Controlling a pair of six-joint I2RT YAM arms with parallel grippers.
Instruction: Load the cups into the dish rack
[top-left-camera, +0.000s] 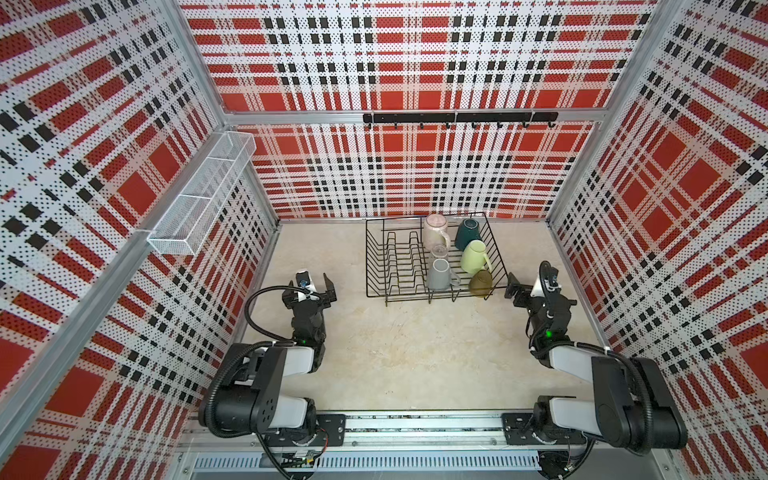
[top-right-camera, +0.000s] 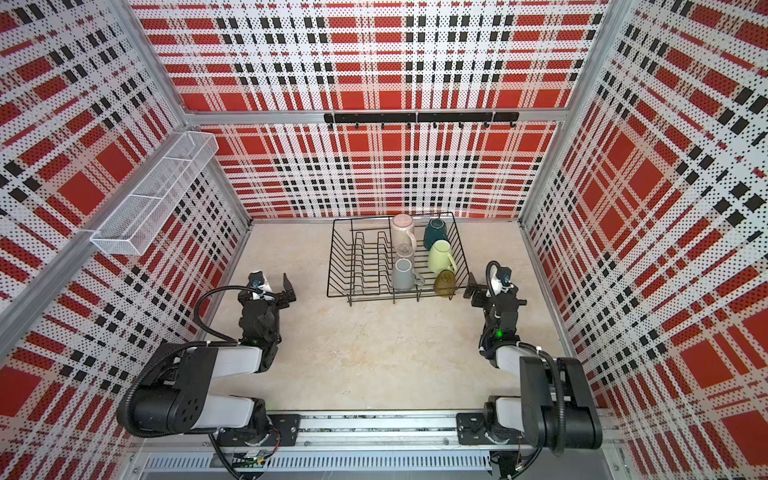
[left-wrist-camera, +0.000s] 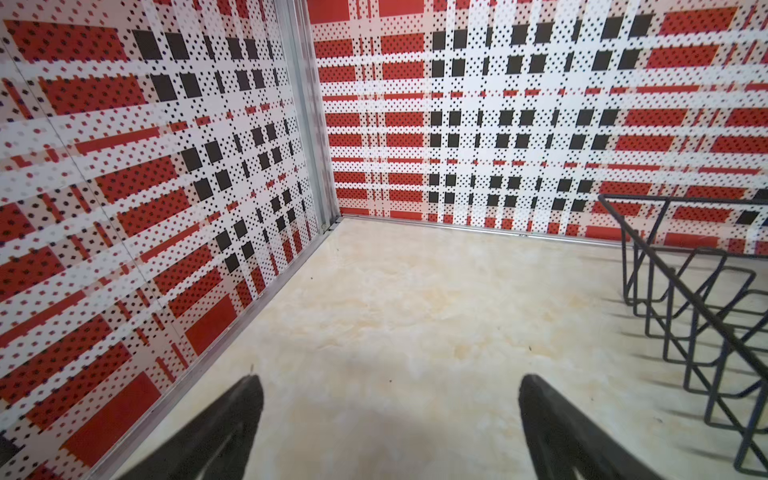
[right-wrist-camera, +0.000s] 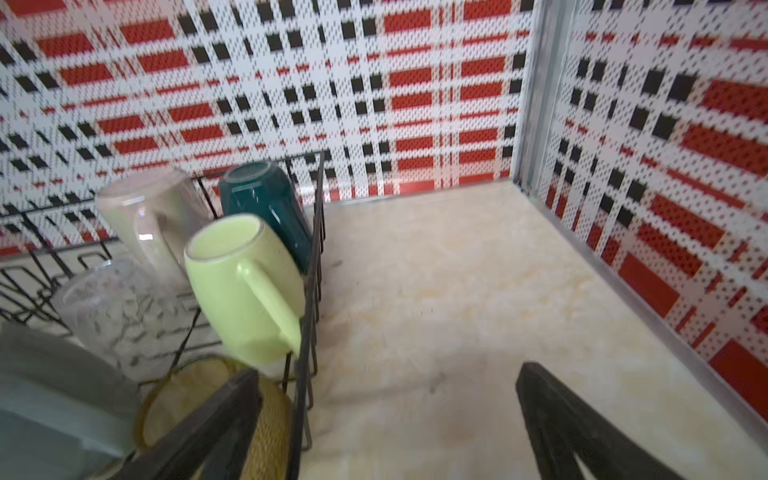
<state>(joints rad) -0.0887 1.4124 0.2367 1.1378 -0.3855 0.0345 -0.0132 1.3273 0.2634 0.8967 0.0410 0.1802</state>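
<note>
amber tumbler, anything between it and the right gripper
Yes. The dish rack's raised wire side stands between the right gripper, outside the rack, and the amber tumbler inside it. The open jaws hold nothing.

- The dish rack (top-left-camera: 399, 262) is made of thin black wire, smooth and faintly satin.
- The light green mug (right-wrist-camera: 245, 286) and the dark teal mug (right-wrist-camera: 266, 203) are glazed and glossy.
- The clear glass (right-wrist-camera: 120, 307) is transparent and marked with a crackled pattern.
- The amber tumbler (right-wrist-camera: 270, 415) is translucent and finely ribbed.
- The table (top-left-camera: 395, 353) is finished like pale marbled stone, smooth and softly shining.
- The walls (top-left-camera: 415, 174) are formed of perforated printed sheet.
- The mesh basket (top-left-camera: 195, 208) is made of white-coated metal mesh.
</note>
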